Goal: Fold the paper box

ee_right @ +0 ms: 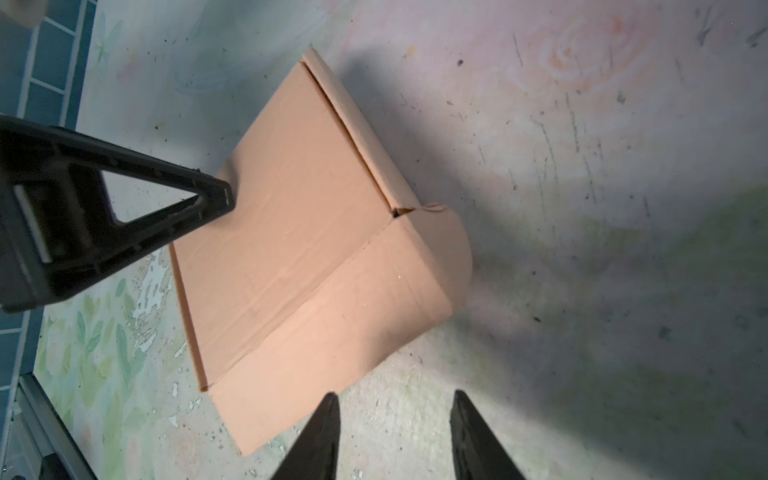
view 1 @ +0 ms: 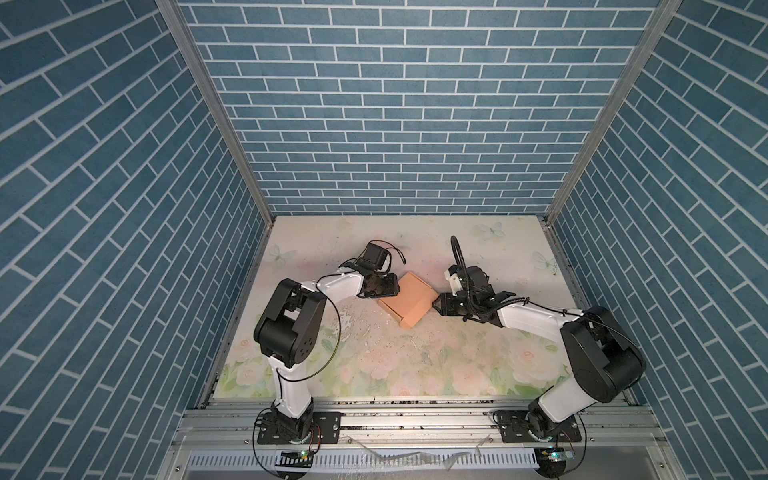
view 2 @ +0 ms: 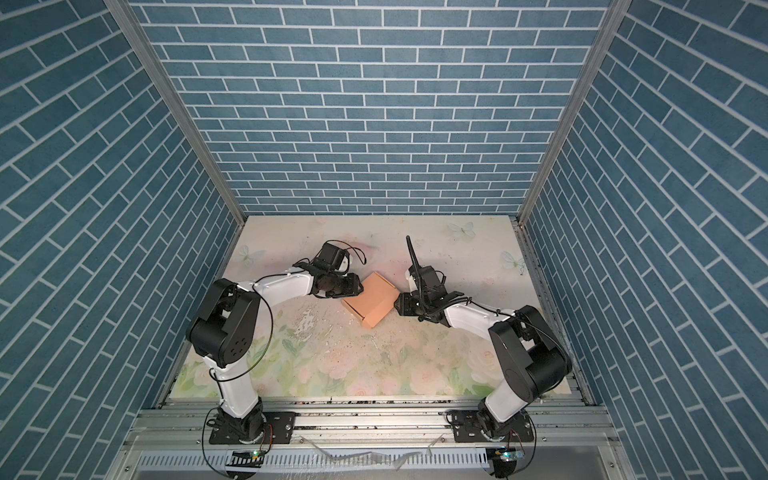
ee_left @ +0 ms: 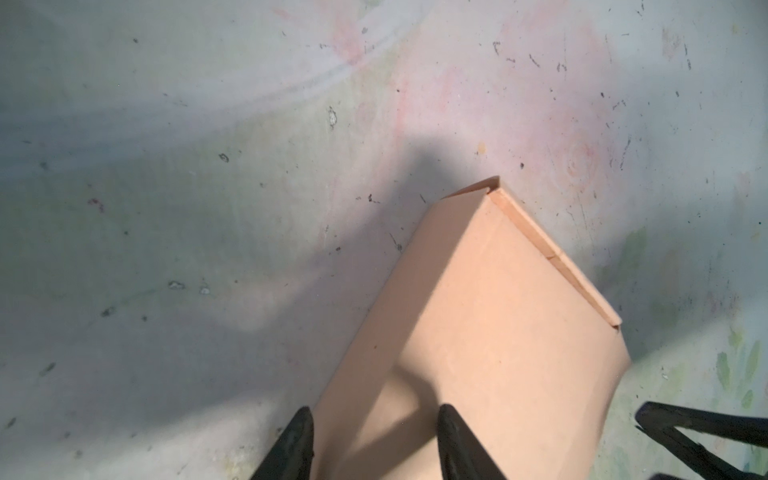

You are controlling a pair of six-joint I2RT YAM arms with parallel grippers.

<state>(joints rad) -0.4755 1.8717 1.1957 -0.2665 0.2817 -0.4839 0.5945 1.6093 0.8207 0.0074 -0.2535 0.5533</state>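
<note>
Pressing down with left pincer (view 1: 390,291), jaws apart, one fingertip (ee_right: 220,199) denting the lid, pinned paper box (view 1: 411,299) to middle of table (view 1: 415,365). Looked nearly folded: walls up, lid shut, front flap bulging, probably left to tuck. Hovered right pincer (view 1: 436,304) just beside, jaws apart, empty.

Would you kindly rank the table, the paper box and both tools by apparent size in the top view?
1. table
2. paper box
3. left tool and right tool: they look about alike, so I won't rank them.
</note>
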